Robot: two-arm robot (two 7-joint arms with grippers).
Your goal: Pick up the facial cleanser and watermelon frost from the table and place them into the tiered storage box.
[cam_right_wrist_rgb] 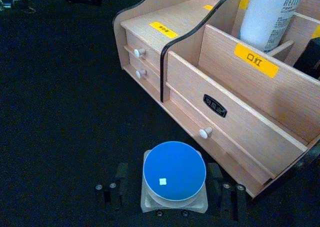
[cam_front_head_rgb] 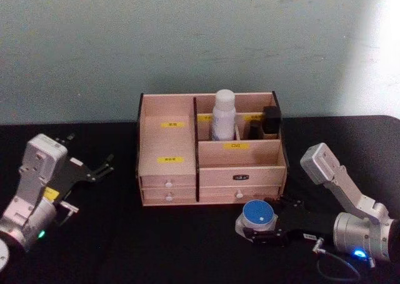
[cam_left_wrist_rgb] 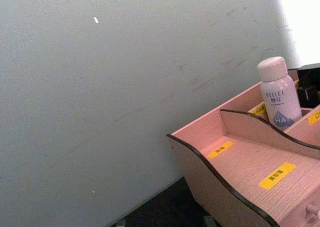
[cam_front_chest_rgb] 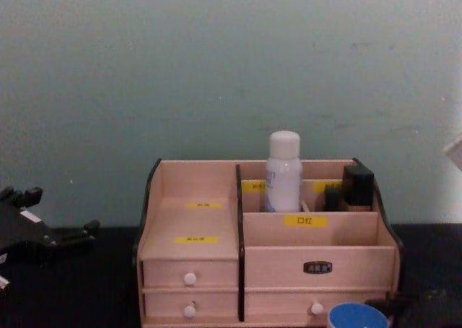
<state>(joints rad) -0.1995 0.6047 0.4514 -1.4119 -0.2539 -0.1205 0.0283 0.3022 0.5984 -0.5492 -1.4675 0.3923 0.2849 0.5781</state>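
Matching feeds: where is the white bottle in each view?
Head: white bottle upper centre, in the tiered storage box, rear compartment.
Left wrist: bottle beyond the curved divider.
Right wrist: bottle behind the yellow-labelled wall.
Chest: bottle centre, rising above the box.
Shared landmark: that box.

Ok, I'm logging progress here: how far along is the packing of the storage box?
About halfway. Done: the facial cleanser, a white bottle, stands upright in a back compartment of the tiered storage box. In hand: the right gripper is around the blue-lidded watermelon frost jar, which sits on the table before the box. Left: lifting it into a compartment. The left gripper is parked open at the table's left.
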